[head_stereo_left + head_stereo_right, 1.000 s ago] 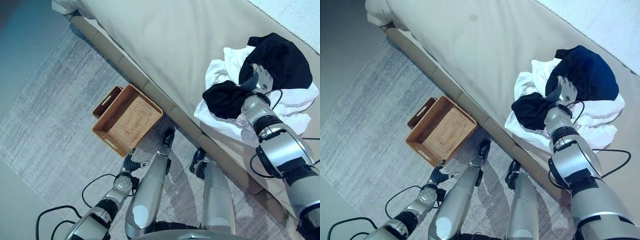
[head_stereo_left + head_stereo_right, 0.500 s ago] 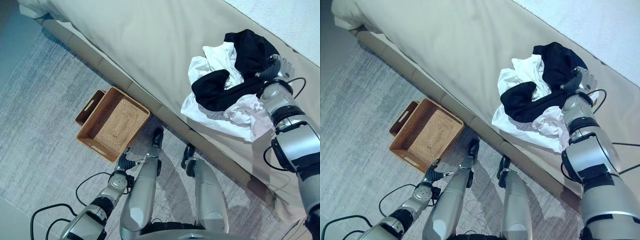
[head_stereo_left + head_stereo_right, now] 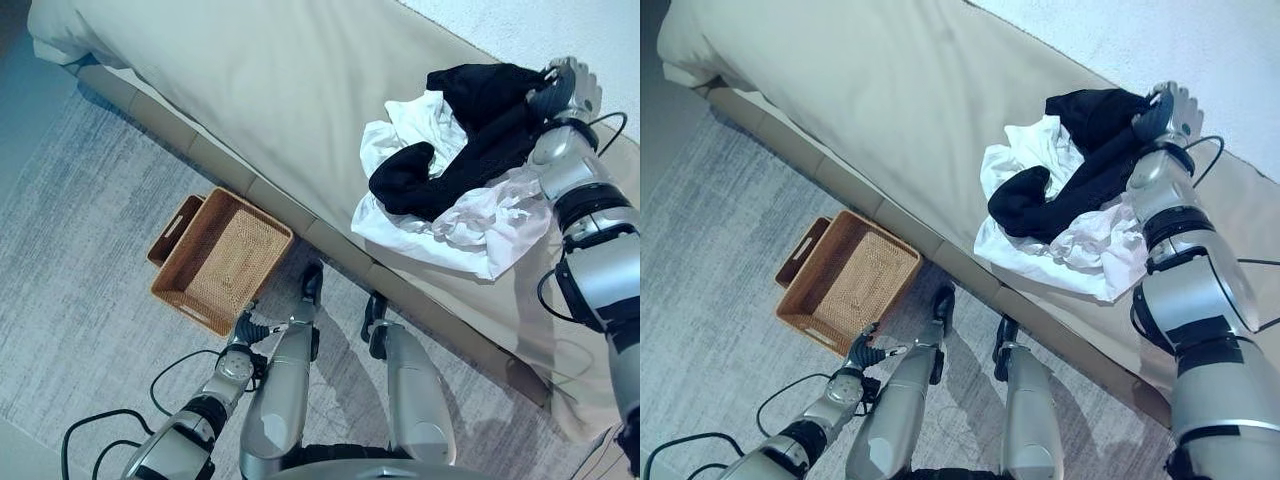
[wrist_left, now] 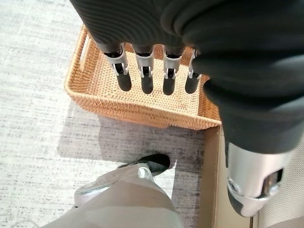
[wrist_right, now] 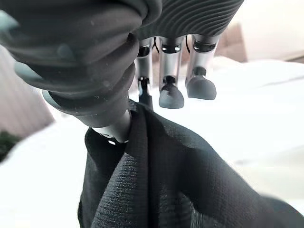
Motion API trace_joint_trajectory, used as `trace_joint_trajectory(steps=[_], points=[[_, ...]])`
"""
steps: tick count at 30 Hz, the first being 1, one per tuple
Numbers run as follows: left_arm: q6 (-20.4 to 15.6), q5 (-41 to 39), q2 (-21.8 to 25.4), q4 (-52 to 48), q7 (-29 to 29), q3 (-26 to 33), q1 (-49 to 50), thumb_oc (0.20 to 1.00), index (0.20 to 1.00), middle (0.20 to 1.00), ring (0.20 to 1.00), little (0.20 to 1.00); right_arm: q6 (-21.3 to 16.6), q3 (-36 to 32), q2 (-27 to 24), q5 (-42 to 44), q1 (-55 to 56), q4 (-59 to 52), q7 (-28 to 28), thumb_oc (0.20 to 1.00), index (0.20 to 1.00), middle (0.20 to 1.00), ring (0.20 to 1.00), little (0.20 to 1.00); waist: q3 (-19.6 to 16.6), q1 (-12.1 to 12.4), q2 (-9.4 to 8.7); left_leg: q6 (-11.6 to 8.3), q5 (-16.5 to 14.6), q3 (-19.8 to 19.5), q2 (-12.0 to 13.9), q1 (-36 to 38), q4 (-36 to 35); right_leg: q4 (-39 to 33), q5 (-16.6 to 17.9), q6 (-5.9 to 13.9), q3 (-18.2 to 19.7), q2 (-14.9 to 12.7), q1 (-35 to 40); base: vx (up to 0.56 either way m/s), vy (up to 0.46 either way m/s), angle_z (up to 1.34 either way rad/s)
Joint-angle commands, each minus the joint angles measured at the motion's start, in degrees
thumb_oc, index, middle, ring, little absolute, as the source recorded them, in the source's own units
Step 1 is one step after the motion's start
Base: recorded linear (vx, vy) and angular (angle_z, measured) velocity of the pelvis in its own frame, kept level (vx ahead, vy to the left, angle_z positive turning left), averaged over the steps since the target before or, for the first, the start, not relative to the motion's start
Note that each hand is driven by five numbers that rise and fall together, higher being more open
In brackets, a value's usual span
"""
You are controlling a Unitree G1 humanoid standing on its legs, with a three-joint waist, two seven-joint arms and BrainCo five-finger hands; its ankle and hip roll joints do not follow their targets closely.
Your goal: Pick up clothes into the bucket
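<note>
Right hand [image 3: 565,85]: at upper right, your fingers pinched the black knit garment [image 3: 470,140].
Left hand [image 4: 152,71]: fingers hung straight above the woven rattan basket [image 3: 218,259].
Writing: none readable.

A black garment [image 3: 470,135] lay crumpled over white clothes [image 3: 455,220] on the beige bed, its far end drawn up taut into the right hand [image 3: 565,85], pinched between thumb and fingers, as the right wrist view showed [image 5: 152,166]; its near end bunched in a dark lump further from that hand; the white clothes spread rumpled beneath, just below the same hand; the woven brown basket [image 3: 215,262], rectangular with cut-out handles, sat upright on the grey rug just beyond the left hand's [image 4: 142,71] straight fingers.
</note>
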Motion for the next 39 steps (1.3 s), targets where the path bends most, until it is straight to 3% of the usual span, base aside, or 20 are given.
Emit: trace_joint_trajectory(steps=[1, 7, 11, 15, 17, 18, 19, 20, 22, 24, 25, 27, 33, 36, 37, 38, 39], points=[[-0.6, -1.5, -1.5, 1.7, 0.0, 1.7, 2.3, 1.0, 1.0, 1.0, 1.0, 1.0, -1.9, 4.4, -5.6, 1.6, -5.4, -1.0, -2.9, 0.2, 0.2, 0.2, 0.2, 0.2, -2.0, -0.4, -2.2, -0.38, -6.0, 0.0, -0.6, 1.2, 5.1, -6.4, 5.8, 3.03, 1.6, -1.1, 2.7, 0.0, -0.004, -0.12], [-1.2, -0.8, -1.4, 0.2, 0.6, 2.5, 2.6, 1.0, 1.0, 1.0, 1.0, 1.0, -3.0, 0.9, -7.4, 0.8, -3.0, -12.1, -7.7, 0.2, 0.2, 0.2, 0.2, 0.2, -3.6, -1.1, -2.51, -0.55, -4.8, 0.3, -0.1, 2.8, 2.2, -9.5, 7.5, 3.61, 1.6, -0.7, 4.1, 0.02, 0.008, -0.04], [-2.8, 1.0, 0.2, -5.3, 1.0, 3.9, 4.7, 1.0, 1.0, 1.0, 1.0, 1.0, -3.8, -4.4, -13.6, -2.3, 2.1, -25.6, -11.4, 0.2, 0.2, 0.2, 0.2, 0.2, -5.6, -1.0, -2.91, -0.45, -5.7, 0.8, 0.0, 6.2, 1.4, -11.1, 7.5, 4.26, 1.6, -1.0, 8.0, 0.07, 0.012, -0.02], [-3.9, -0.2, 3.0, -12.7, 1.3, 7.0, 6.7, 1.0, 1.0, 1.0, 1.0, 1.0, -3.7, -6.0, -17.7, -3.6, 2.2, -33.8, -11.2, 0.2, 0.2, 0.2, 0.2, 0.2, -7.6, -1.1, -3.65, -0.27, -6.2, 1.5, 0.0, 8.6, 0.9, -12.7, 8.3, 4.69, 2.3, -1.0, 10.7, 0.1, 0.054, -0.06], [-5.4, -0.3, 7.4, -24.5, 2.0, 11.0, 9.7, 1.0, 1.0, 1.0, 1.0, 1.0, -4.0, -5.2, -20.5, -3.2, 1.0, -34.7, -10.2, 0.2, 0.2, 0.2, 0.2, 0.2, -10.0, -0.8, -4.19, -0.08, -7.6, 2.5, 0.2, 11.6, 0.4, -14.4, 8.5, 5.23, 3.0, -0.7, 13.9, 0.11, 0.057, -0.16], [-5.3, -0.3, 7.5, -24.7, 2.0, 11.1, 9.8, 1.0, 1.0, 1.0, 1.0, 1.0, -4.0, -5.2, -20.4, -3.2, 1.0, -34.7, -10.2, 0.2, 0.2, 0.2, 0.2, 0.2, -10.0, -0.8, -4.23, -0.05, -7.2, 2.5, 0.1, 11.5, 0.3, -14.6, 8.8, 5.24, 3.0, -0.7, 13.8, 0.11, 0.073, -0.2], [-5.7, 0.4, 11.8, -32.7, 2.3, 14.7, 11.2, 1.0, 1.0, 1.0, 1.0, 1.0, -4.3, -2.7, -22.3, -2.5, -1.5, -34.6, -7.6, 0.2, 0.2, 0.2, 0.2, 0.2, -11.6, -0.7, -4.65, 0.13, -8.2, 3.3, 0.3, 13.7, 0.1, -15.3, 8.6, 5.51, 4.0, -0.3, 15.7, 0.07, 0.054, -0.15], [-5.6, 0.4, 11.8, -32.9, 2.3, 14.9, 11.3, 1.0, 1.0, 1.0, 1.0, 1.0, -4.4, -2.5, -22.2, -2.4, -1.7, -34.5, -7.6, 0.2, 0.2, 0.2, 0.2, 0.2, -11.6, -0.7, -4.65, 0.15, -7.9, 3.4, 0.3, 13.7, -0.1, -15.5, 9.0, 5.51, 4.1, -0.3, 15.7, 0.11, 0.076, -0.25], [-6.2, 2.6, 19.7, -45.4, 1.9, 20.4, 12.1, 1.0, 1.0, 1.0, 1.0, 1.0, -5.0, 1.4, -23.3, -0.1, -5.1, -34.4, -4.0, 0.2, 0.2, 0.2, 0.2, 0.2, -14.1, -0.9, -4.99, 0.36, -9.2, 4.4, 0.4, 16.6, -0.3, -16.6, 8.4, 5.67, 5.1, 0.3, 18.3, 0.1, 0.069, -0.43], [-6.1, 3.0, 22.0, -49.1, 1.3, 22.2, 12.6, 1.0, 1.0, 1.0, 1.0, 1.0, -5.4, 2.8, -23.3, 0.7, -6.0, -34.6, -2.6, 0.2, 0.2, 0.2, 0.2, 0.2, -15.0, -1.3, -5.06, 0.46, -9.1, 4.7, 0.4, 17.5, -0.9, -17.3, 8.7, 5.7, 5.5, 0.4, 19.1, 0.1, 0.053, -0.33], [-6.4, 0.9, 27.1, -55.3, -0.9, 24.8, 11.5, 1.0, 1.0, 1.0, 1.0, 1.0, -5.8, 5.3, -23.2, 2.9, -7.1, -34.3, 0.3, 0.2, 0.2, 0.2, 0.2, 0.2, -16.8, -1.6, -4.95, 0.52, -9.9, 5.4, 0.5, 19.2, -1.3, -18.0, 8.4, 5.87, 5.9, 0.7, 20.5, 0.09, 0.043, -0.2], [-6.6, -1.3, 28.9, -58.4, -2.2, 26.0, 11.1, 1.0, 1.0, 1.0, 1.0, 1.0, -5.9, 6.7, -22.9, 4.5, -7.9, -33.5, 1.8, 0.2, 0.2, 0.2, 0.2, 0.2, -17.8, -1.9, -4.95, 0.6, -9.7, 5.8, 0.6, 19.9, -1.9, -18.5, 8.8, 5.91, 6.4, 0.9, 21.0, 0.07, 0.023, -0.18], [-6.7, -13.7, 37.3, -65.4, -9.4, 21.7, 4.0, 1.0, 1.0, 1.0, 1.0, 1.0, -6.3, 11.7, -22.3, 12.6, -7.5, -33.1, 9.2, 0.2, 0.2, 0.2, 0.2, 0.2, -22.3, -3.4, -4.57, 0.72, -10.3, 7.5, 1.2, 23.6, -3.2, -19.7, 8.7, 6.07, 7.7, 1.3, 23.6, 0.09, 0.012, -0.15], [-6.0, -20.2, 40.1, -66.2, -12.7, 15.2, -1.4, 1.0, 1.0, 1.0, 1.0, 1.0, -6.2, 13.9, -22.6, 14.2, -6.6, -33.9, 11.3, 0.2, 0.2, 0.2, 0.2, 0.2, -24.4, -4.5, -4.29, 0.63, -10.3, 8.3, 1.6, 25.2, -4.2, -20.5, 8.8, 6.24, 8.2, 1.5, 24.8, 0.09, -0.007, -0.11], [-5.3, -21.9, 41.4, -64.0, -13.7, 9.1, -7.6, 1.0, 1.0, 1.0, 1.0, 1.0, -6.8, 15.5, -23.0, 15.3, -6.2, -35.0, 12.7, 0.2, 0.2, 0.2, 0.2, 0.2, -25.3, -5.1, -4.15, 0.51, -10.2, 8.6, 1.8, 26.2, -4.7, -21.0, 9.0, 6.36, 8.3, 1.5, 25.6, 0.07, -0.011, -0.17], [-5.4, -21.9, 41.3, -63.6, -13.7, 8.4, -8.3, 1.0, 1.0, 1.0, 1.0, 1.0, -6.8, 15.4, -23.3, 15.3, -6.1, -34.9, 12.8, 0.2, 0.2, 0.2, 0.2, 0.2, -25.2, -4.8, -4.19, 0.51, -10.2, 8.6, 1.8, 26.2, -4.7, -21.0, 9.0, 6.36, 8.3, 1.5, 25.7, 0.08, -0.022, -0.09], [-4.9, -22.3, 42.0, -61.7, -14.2, 2.7, -14.5, 1.0, 1.0, 1.0, 1.0, 1.0, -7.2, 17.2, -23.7, 16.4, -5.9, -35.9, 14.1, 0.2, 0.2, 0.2, 0.2, 0.2, -26.0, -5.3, -4.08, 0.43, -10.1, 8.8, 1.9, 26.9, -5.2, -21.5, 9.1, 6.41, 8.4, 1.6, 26.4, 0.04, -0.01, -0.01]])
